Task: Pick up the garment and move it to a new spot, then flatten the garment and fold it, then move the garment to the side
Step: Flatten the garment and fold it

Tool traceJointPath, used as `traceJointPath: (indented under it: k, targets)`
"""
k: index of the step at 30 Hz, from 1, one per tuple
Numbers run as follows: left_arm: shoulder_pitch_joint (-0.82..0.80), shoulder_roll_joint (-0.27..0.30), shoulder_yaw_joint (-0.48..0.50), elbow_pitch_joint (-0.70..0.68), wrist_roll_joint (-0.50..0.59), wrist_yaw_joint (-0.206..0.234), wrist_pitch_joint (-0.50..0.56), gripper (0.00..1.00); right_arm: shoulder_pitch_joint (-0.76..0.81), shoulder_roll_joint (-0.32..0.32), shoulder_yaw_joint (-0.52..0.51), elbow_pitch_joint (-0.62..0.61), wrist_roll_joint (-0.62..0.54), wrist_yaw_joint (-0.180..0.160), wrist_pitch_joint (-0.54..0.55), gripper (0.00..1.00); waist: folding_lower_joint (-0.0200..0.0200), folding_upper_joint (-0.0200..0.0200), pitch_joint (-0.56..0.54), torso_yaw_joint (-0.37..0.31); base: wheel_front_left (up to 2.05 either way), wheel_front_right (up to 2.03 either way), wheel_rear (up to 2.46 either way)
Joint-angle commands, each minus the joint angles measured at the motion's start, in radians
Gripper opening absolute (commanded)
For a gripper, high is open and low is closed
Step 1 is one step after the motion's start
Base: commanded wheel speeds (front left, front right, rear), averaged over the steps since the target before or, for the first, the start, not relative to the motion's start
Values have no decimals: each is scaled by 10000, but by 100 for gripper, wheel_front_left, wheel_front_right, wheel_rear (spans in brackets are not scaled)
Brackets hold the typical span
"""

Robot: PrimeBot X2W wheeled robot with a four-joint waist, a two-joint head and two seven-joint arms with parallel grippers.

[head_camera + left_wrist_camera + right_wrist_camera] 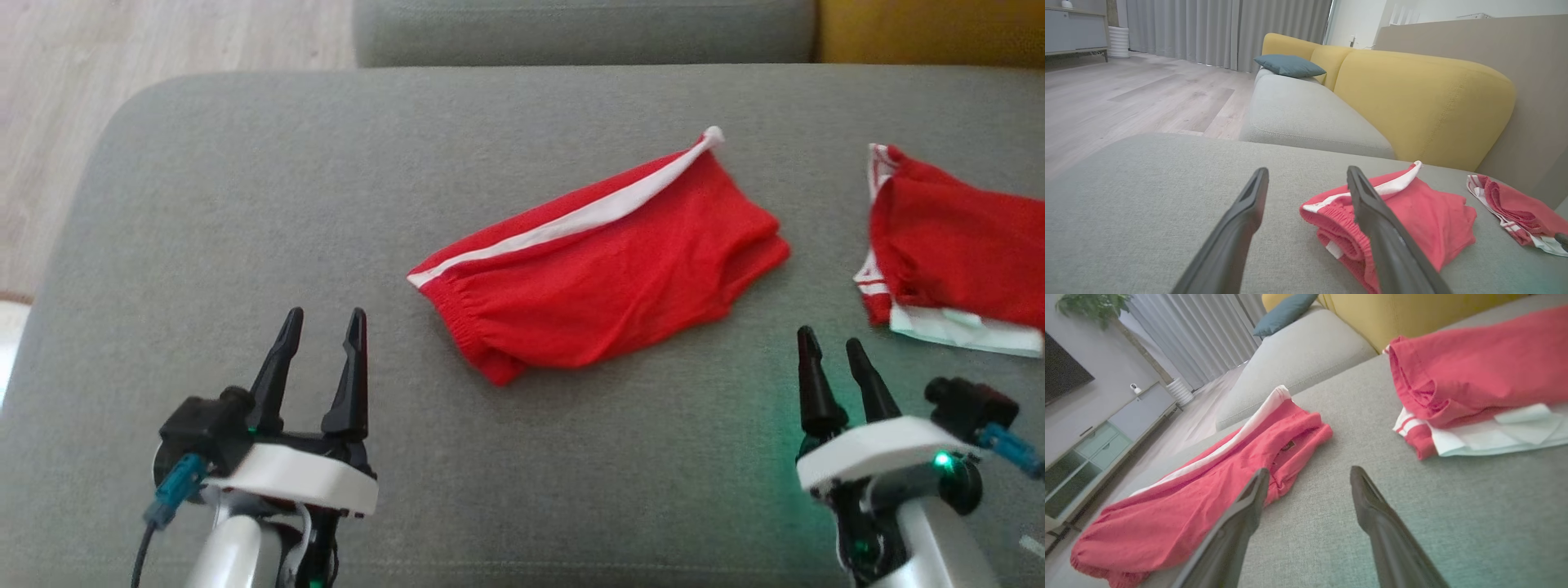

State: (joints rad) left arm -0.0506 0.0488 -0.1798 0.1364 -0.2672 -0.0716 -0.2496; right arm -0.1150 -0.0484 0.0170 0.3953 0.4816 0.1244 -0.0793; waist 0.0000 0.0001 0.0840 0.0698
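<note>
1. Nearest us, our left gripper (325,314) and right gripper (829,339) hang empty, jaws spread, set wide apart, probably to reach either end.
2. Farther, mid-way on the grey seat cushion (245,204), the red shorts (604,269) lie doubled over; another red garment (955,245) sits right.

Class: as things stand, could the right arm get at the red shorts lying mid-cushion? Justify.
Probably yes: the right end effector stands open, bare grey cushion lies between it and the red shorts, and the other red garment sits off to its right.
</note>
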Motion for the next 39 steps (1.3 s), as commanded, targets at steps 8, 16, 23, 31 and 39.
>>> traceJointPath:
  k: [8, 16, 23, 31, 39]
  targets:
    - [-697, 15, 242, -188, -116, -89, -122, 100, -1209, -19, 184, 840, 1805, 63, 233, 100, 0, -1, 361, 640, 0, 0, 0]
    - [-839, 15, 94, -175, -147, -73, -122, 100, -1884, -19, 306, 1888, 2557, 63, 389, 100, 0, -1, 555, 1096, 0, 0, 0]
    - [-906, 15, -33, -212, -167, -65, -122, 100, -2589, -18, 202, 2819, 3231, 63, 590, 100, 0, -1, 779, 1445, 0, 0, 0]
    - [-1077, 15, -179, -250, -109, -71, -122, 100, -3662, -18, -262, 4078, 3936, 63, 737, 100, 0, -1, 1065, 1862, 0, 0, 0]
    - [-1153, 14, -252, -300, -148, -36, -122, 100, -4691, -18, -773, 5263, 3696, 63, 953, 100, 0, -1, 1279, 2097, 0, 0, 0]
